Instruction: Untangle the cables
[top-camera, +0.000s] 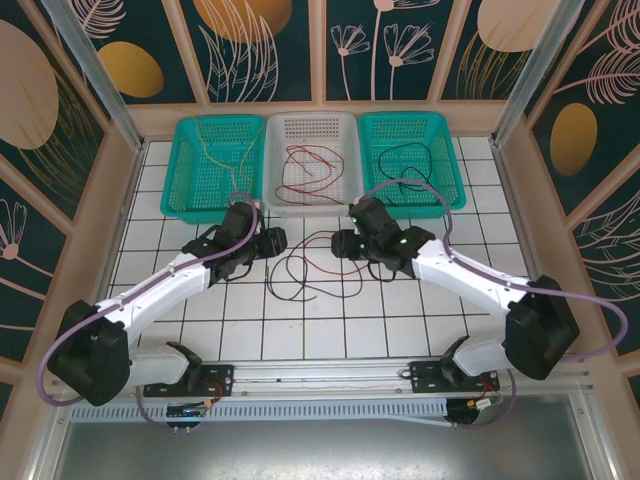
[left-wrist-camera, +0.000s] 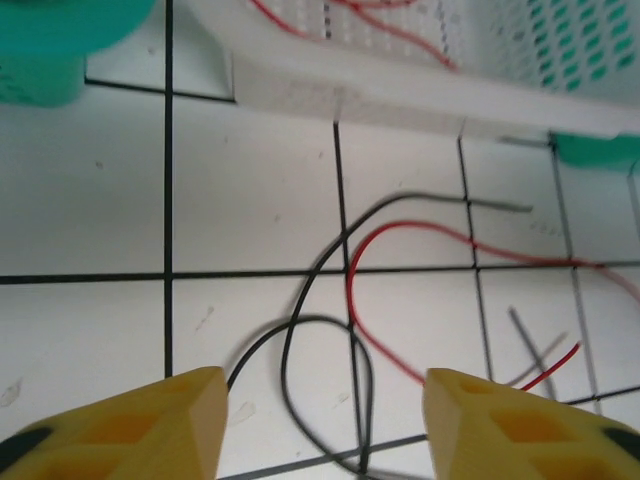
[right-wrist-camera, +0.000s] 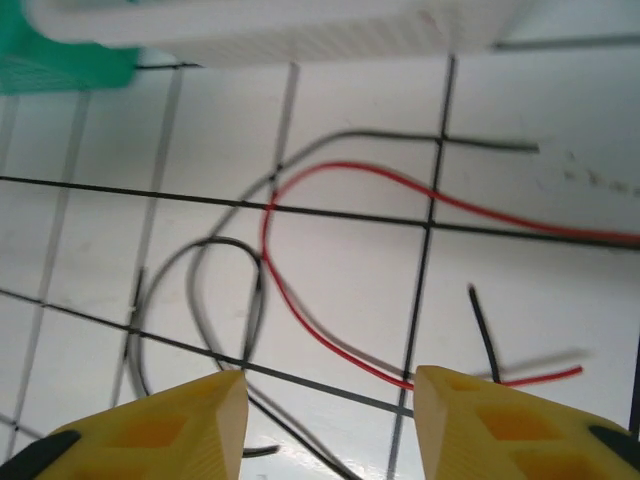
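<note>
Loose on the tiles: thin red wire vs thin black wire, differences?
The thin red wire bends in one open arc; the thin black wire curls into a tight loop. Red trails off rightward; black's loop sits left of it. Both lie on the white tiled table, crossing each other.

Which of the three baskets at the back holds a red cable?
The white middle basket: a red cable lies in it. The left teal basket holds a tan cable, the right teal basket a black cable.
</note>
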